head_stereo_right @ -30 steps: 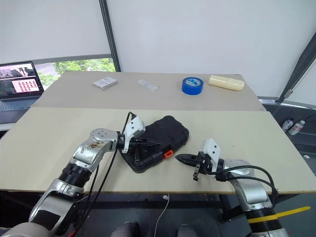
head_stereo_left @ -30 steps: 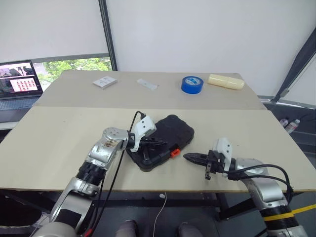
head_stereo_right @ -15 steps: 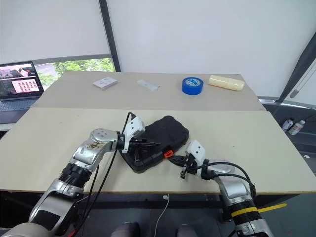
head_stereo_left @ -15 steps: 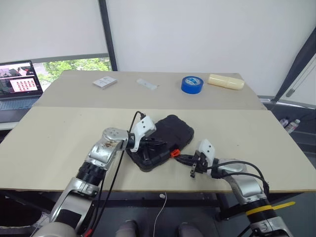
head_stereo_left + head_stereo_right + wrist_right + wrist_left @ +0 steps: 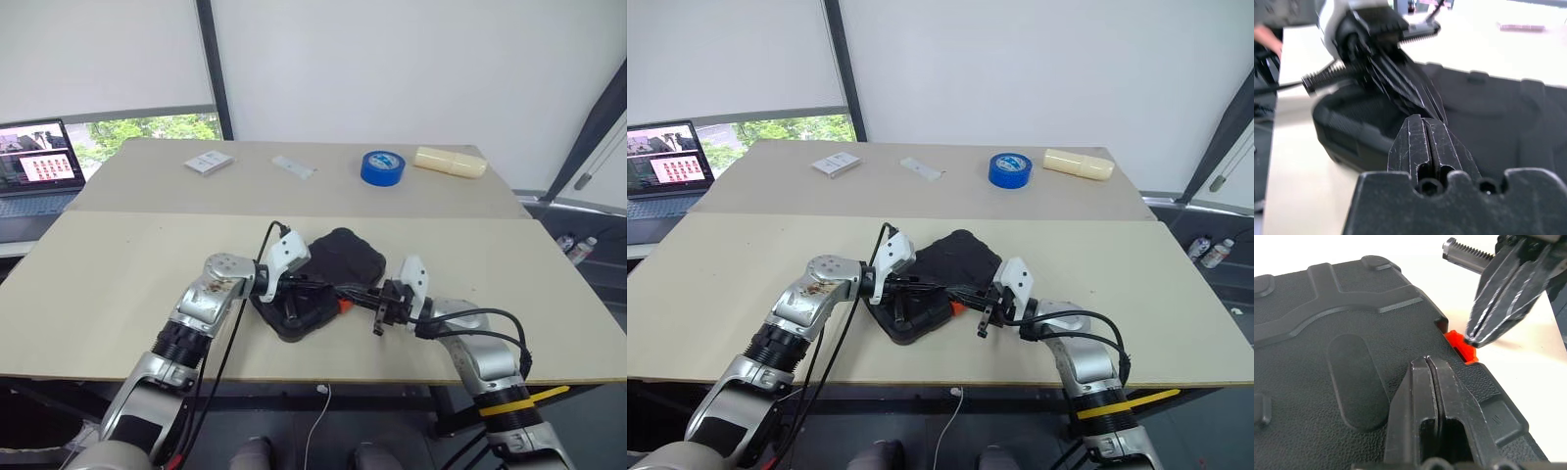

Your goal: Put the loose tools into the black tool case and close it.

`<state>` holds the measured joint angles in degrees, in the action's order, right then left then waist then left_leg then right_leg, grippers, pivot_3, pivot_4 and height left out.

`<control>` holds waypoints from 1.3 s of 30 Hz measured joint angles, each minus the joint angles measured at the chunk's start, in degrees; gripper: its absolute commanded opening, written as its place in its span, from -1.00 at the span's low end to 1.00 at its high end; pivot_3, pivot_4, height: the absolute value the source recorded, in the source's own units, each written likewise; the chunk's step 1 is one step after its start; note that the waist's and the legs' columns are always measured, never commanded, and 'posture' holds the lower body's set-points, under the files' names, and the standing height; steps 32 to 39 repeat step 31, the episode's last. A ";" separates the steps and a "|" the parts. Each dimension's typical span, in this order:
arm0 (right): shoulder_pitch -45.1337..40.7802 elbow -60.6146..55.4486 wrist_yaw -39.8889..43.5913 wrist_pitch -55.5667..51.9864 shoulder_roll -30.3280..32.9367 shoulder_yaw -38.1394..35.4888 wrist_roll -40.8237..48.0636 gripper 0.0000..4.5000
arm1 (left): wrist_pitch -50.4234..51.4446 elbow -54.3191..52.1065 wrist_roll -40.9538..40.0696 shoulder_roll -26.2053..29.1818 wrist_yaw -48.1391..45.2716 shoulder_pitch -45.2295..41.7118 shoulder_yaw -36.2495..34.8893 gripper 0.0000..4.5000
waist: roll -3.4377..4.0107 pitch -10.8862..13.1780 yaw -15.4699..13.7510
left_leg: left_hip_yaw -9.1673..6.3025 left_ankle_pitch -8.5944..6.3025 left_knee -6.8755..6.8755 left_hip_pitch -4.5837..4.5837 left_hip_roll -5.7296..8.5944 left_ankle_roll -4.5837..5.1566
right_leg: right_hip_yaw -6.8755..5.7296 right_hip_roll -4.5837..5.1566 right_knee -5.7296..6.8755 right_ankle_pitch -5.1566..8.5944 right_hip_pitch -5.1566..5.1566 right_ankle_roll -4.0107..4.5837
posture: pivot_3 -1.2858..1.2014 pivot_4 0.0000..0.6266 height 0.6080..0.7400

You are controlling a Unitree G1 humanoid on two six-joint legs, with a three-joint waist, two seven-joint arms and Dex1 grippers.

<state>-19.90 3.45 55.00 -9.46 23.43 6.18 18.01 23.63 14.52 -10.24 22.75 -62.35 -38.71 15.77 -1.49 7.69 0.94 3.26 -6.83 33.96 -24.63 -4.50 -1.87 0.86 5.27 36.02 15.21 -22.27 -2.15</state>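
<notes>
The black tool case (image 5: 328, 279) lies near the front edge of the tabletop (image 5: 118, 284), about midway along it, with its lid down. No loose screwdriver or knife shows on the tabletop, so the packing looks done. What seems left is the orange latch (image 5: 1462, 345) on the case's front edge; whether it is already snapped home cannot be told.

The left gripper (image 5: 1429, 363) rests on the lid with its fingers clenched together, grasping nothing, and appears to be pressing the lid down. The right gripper (image 5: 1471, 339), likewise clenched and empty, has its tip at the orange latch, touching or all but touching it in the left wrist view.

A second ago the right gripper hung just to the right of the case, with a narrow strip of bare tabletop between its tip and the latch. Since then it has swung in toward the case until its tip meets the latch. The left gripper has kept its place on the lid, and the case has not shifted.

The blue tape roll (image 5: 380, 167) and the cream block (image 5: 449, 163) stand untouched at the far edge.
</notes>
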 measured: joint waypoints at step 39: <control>9.68 8.82 14.71 26.40 19.36 -14.64 0.14 0.99 | -25.35 -7.08 -7.26 18.59 5.59 44.06 -35.90 1.00 | -0.44 1.20 -1.15 | 0.47 -0.09 -0.11 -0.86 -0.15 -0.15 | -0.10 0.38 -0.10 0.00 -1.08 0.13 | 0.03 -0.52 1.00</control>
